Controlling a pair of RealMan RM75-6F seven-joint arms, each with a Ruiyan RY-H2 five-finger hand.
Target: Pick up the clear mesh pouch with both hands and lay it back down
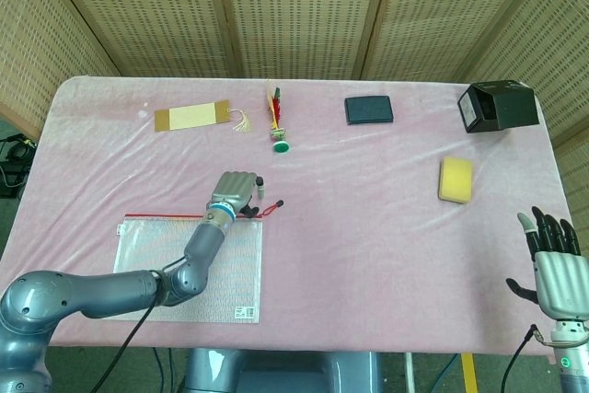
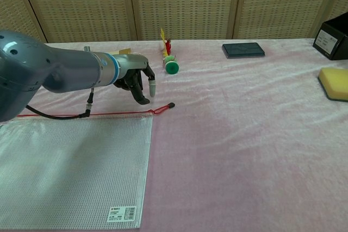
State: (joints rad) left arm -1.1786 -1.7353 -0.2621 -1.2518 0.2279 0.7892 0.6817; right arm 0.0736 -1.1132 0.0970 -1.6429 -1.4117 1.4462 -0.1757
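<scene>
From the head view, the clear mesh pouch (image 1: pixel 189 269) lies flat on the pink tablecloth (image 1: pixel 368 227) down at seven o'clock, red zipper edge facing the far side, pull tab (image 1: pixel 273 206) trailing off its far right corner. The left hand (image 1: pixel 235 192) hovers right over that corner, fingers curled downward, nothing in them. Way out at four o'clock, the right hand (image 1: pixel 552 269) hovers over the table's near right corner, fingers spread and empty, well apart from the pouch. A yellow sponge (image 1: pixel 456 179) sits at three o'clock, a green-capped shuttlecock (image 1: pixel 279 126) at twelve. Now the chest view: the pouch (image 2: pixel 73 169) fills the near left, a label (image 2: pixel 122 213) at its near right corner, and the left hand (image 2: pixel 138 79) hangs just beyond the zipper line, fingertips pointing down, not touching. The right hand is out of this shot. This looks thin, light and floppy, likely slick; it should sag, so opposite edges make the sensible holds.
</scene>
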